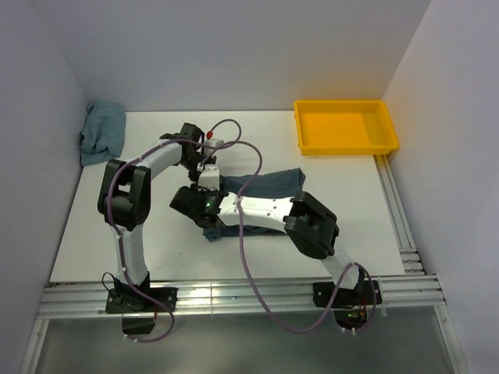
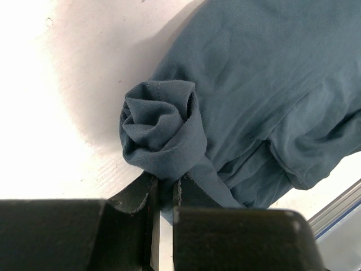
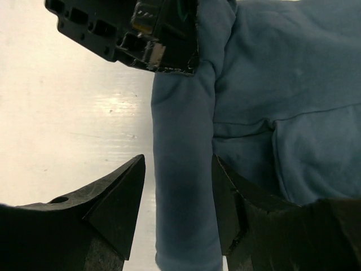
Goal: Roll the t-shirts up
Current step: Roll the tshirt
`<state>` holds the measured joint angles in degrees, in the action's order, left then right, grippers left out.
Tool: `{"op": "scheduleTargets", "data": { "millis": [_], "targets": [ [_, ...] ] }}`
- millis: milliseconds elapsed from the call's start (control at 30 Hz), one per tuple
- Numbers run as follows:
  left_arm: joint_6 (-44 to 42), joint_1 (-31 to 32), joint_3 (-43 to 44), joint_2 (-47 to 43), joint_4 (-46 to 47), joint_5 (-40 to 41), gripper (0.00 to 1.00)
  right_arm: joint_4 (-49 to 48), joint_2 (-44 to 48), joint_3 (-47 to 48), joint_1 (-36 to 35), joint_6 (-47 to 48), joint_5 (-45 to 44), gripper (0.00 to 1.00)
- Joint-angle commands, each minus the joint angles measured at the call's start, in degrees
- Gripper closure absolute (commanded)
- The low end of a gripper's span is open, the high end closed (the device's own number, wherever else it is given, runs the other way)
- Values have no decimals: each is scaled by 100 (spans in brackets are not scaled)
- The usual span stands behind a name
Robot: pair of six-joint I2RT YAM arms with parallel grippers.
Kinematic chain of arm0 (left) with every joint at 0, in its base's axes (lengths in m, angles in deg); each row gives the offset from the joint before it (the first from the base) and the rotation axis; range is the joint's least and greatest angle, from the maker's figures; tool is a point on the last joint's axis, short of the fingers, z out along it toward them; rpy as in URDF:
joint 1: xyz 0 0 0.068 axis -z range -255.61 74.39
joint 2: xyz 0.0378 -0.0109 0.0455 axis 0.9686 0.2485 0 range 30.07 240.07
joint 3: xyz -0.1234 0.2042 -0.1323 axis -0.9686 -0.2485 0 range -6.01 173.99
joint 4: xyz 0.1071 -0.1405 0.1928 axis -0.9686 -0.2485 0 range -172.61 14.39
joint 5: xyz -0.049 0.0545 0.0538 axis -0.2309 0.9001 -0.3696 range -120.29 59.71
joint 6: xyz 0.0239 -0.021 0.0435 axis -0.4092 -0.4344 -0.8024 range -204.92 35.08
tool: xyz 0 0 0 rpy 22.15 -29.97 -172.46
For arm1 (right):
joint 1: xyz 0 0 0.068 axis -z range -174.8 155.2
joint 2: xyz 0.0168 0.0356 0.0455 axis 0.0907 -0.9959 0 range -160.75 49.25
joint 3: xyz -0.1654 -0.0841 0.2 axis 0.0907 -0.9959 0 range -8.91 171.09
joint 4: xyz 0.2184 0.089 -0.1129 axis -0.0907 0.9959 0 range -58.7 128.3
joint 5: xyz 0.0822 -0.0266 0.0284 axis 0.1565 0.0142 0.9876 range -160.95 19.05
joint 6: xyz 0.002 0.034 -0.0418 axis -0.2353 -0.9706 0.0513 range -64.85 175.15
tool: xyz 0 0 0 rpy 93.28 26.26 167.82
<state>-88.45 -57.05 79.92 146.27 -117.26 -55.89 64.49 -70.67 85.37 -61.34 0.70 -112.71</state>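
A dark blue t-shirt [image 1: 277, 183] lies in the middle of the white desk [image 1: 374, 226]. Both arms bend over it. The side of the shirt toward the desk's left edge is wound into a tight roll [image 3: 183, 169]. The rest lies flat and spreads toward the right edge. The roll is long and thin, and it seems to run from the near edge toward the far edge. The left claw [image 2: 165, 195] is pinched together on one end of the roll, the end that curls like a snail shell. The right claw [image 3: 179, 164] is spread apart, with one finger on each side of the roll. It grips nothing yet, and the roll runs straight away from it toward the left claw. So both claws are at the roll, the left one holding an end and the right one around it farther along. The flat cloth lies beside the roll, on the side toward the right edge, so the next turn probably has to go that way. A yellow tray [image 1: 347, 148] sits in the far right corner, well apart from the shirt. A crumpled blue cloth [image 1: 103, 132] lies in the far left corner.
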Motion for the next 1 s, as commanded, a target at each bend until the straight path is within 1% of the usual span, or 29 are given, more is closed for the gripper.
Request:
{"op": "scheduleTargets", "data": {
  "millis": [0,67,200,367,467,533,567,600,633,667,733,800,833,933,967],
  "targets": [
    [63,50,301,95,-124,117,100,231,-321,537,19,260,-403,42],
    [72,77,328,122,-142,143,100,293,-540,757,19,321,-430,42],
    [89,103,372,139,-159,170,100,381,-752,890,19,348,-456,43],
    [81,112,433,166,-203,170,100,741,-972,1057,27,147,-465,43],
    [98,112,460,148,-194,266,100,891,-972,987,27,41,-456,44],
    [124,112,468,157,-186,337,98,865,-920,803,27,-21,-421,48],
    [124,112,468,148,-177,346,94,856,-902,681,27,-91,-395,51],
    [133,112,486,157,-177,346,93,838,-876,619,27,-118,-386,57],
    [133,112,503,148,-186,337,91,803,-832,548,19,-179,-360,61],
    [142,103,521,148,-186,337,84,733,-797,417,27,-205,-333,67],
    [142,112,547,113,-177,328,77,645,-692,276,27,-241,-255,68],
    [151,103,609,78,-159,328,67,513,-586,126,27,-276,-210,69],
    [160,95,653,69,-185,354,59,461,-551,13,36,-293,-175,69],
    [168,33,925,52,-300,320,48,49,-270,-277,71,-285,-35,70],
    [186,-54,1056,43,-326,267,41,-301,-165,-574,89,-276,44,71]
  ]
}}
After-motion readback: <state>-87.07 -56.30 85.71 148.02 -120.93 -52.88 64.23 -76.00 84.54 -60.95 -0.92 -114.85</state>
